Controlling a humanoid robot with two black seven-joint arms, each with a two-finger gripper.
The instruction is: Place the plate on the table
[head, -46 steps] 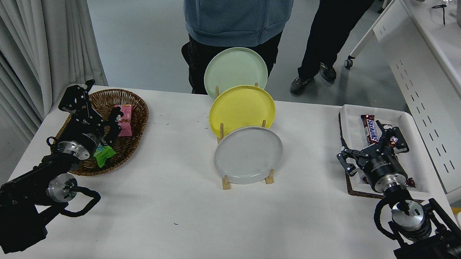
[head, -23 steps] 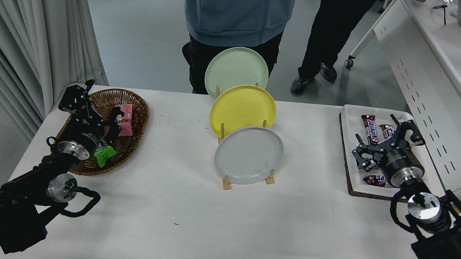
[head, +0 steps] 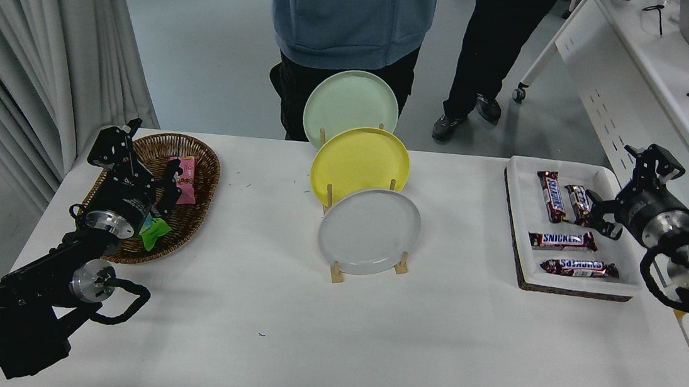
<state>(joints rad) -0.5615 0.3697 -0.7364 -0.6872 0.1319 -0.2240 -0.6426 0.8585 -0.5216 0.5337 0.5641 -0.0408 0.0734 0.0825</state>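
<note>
- The light-grey plate (head: 370, 231) is standing tilted on edge in the nearest slot of the wooden plate rack (head: 337, 273); the rack serves as the landmark for every position below.
- The rack is sitting on the white table (head: 330, 344), near the middle of the far half of the top.
- A yellow plate (head: 360, 165) is leaning in the slot directly behind the grey plate, and a pale green plate (head: 351, 107) is leaning in the slot behind that one.
- The right gripper (head: 619, 191) is hovering well to the right of the rack, over the far right edge of the white tray (head: 621, 271). Its fingers are standing spread wide apart and are holding nothing.
- The tray is lying to the right of the rack on a dark mat and is carrying four Snickers bars (head: 562, 240).
- The left gripper (head: 174, 180) is resting parked well to the left of the rack, over the wicker basket (head: 207, 171). Its jaws are parted.
- The basket is holding a pink packet (head: 185, 169) and a green wrapper (head: 155, 233).
- A person in a blue top (head: 352, 11) is standing at the table edge directly behind the rack, and a second person in dark trousers (head: 491, 49) is standing further back and to the right.
</note>
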